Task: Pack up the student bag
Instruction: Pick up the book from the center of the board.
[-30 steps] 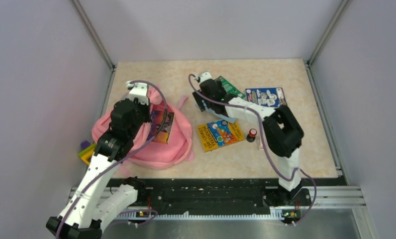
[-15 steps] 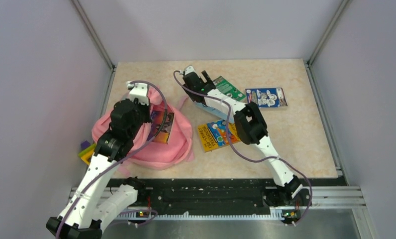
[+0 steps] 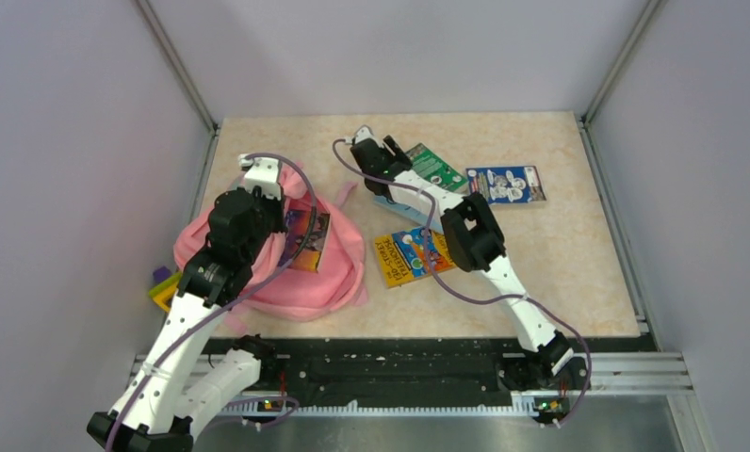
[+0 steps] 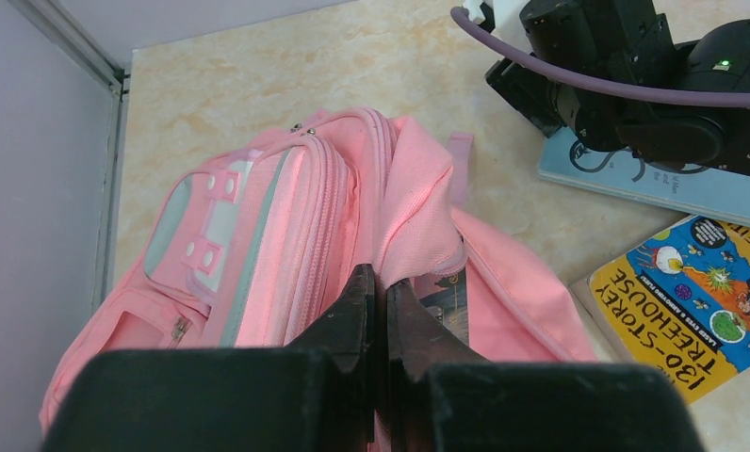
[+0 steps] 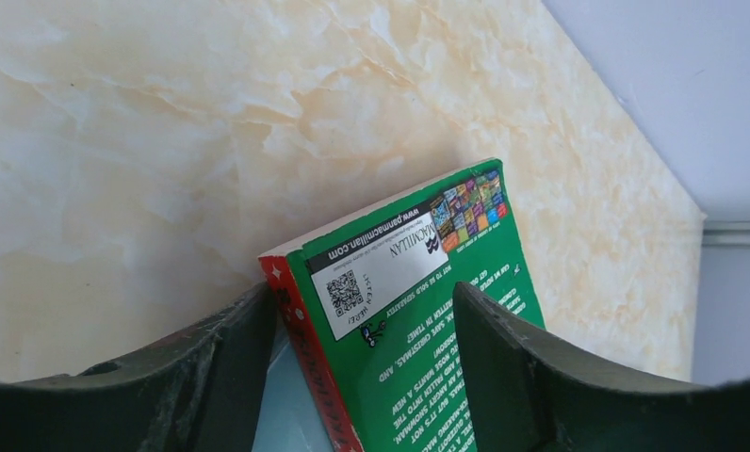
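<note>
Student bag slumped at the left of the table, its mouth kept raised for loading by the left hand, pressed together on a pink fabric fold, while the right hand, upper centre, stands spread astride a green book, apparently to seize it.

Book half hidden inside student bag

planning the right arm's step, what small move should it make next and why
Probably close the right gripper on the green book: its open fingers straddle the book's corner without gripping it, and the left gripper has the student bag pinched by its fabric, ready for packing.
</note>
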### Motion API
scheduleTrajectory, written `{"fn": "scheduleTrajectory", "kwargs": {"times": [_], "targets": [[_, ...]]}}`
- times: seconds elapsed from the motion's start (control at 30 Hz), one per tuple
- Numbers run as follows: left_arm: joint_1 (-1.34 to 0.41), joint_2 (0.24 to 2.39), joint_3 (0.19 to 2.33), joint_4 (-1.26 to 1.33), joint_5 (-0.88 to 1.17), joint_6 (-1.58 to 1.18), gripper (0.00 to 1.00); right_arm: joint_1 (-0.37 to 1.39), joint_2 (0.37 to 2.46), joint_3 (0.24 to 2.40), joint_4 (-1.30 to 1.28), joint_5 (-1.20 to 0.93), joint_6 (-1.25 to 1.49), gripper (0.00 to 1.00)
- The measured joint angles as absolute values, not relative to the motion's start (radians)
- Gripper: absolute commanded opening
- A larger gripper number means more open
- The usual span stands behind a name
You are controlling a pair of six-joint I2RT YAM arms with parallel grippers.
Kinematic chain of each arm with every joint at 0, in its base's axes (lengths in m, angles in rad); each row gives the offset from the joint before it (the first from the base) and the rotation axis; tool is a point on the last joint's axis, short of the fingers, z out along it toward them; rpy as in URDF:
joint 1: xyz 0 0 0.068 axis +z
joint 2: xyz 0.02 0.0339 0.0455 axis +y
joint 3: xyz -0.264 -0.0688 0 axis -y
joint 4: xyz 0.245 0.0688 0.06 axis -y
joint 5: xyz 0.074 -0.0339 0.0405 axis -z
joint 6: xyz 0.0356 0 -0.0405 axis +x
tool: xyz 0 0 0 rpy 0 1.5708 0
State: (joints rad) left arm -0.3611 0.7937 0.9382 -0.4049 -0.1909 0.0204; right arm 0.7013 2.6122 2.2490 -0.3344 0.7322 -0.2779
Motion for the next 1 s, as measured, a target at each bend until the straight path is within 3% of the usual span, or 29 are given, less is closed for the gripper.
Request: {"fn": "scheduleTrajectory", "kwargs": {"times": [0.1, 0.23, 0.37, 0.5, 0.67, 1.0], "targets": [[-0.361, 0.794, 0.938, -0.405, -0.191, 0.020, 0.00, 0.702, 2.613, 2.238, -0.313, 0.744, -0.309, 0.49], [-0.361, 0.794, 0.938, -0.405, -0.193, 0.020, 0.00, 0.701, 2.614, 2.214, -0.272, 0.754, -0.362, 0.19], [-0.361, 0.794, 0.938, -0.405, -0.195, 0.020, 0.00, 0.700, 2.614, 2.184, -0.215, 0.776, -0.434, 0.00], [-0.361, 0.794, 0.938, -0.405, -0.195, 0.020, 0.00, 0.696, 2.579, 2.094, -0.118, 0.788, -0.492, 0.00], [-0.361, 0.794, 0.938, -0.405, -0.195, 0.020, 0.00, 0.695, 2.385, 1.863, -0.102, 0.781, -0.457, 0.00], [-0.361, 0.794, 0.938, -0.405, -0.191, 0.020, 0.00, 0.715, 1.716, 1.565, -0.250, 0.540, -0.177, 0.00]]}}
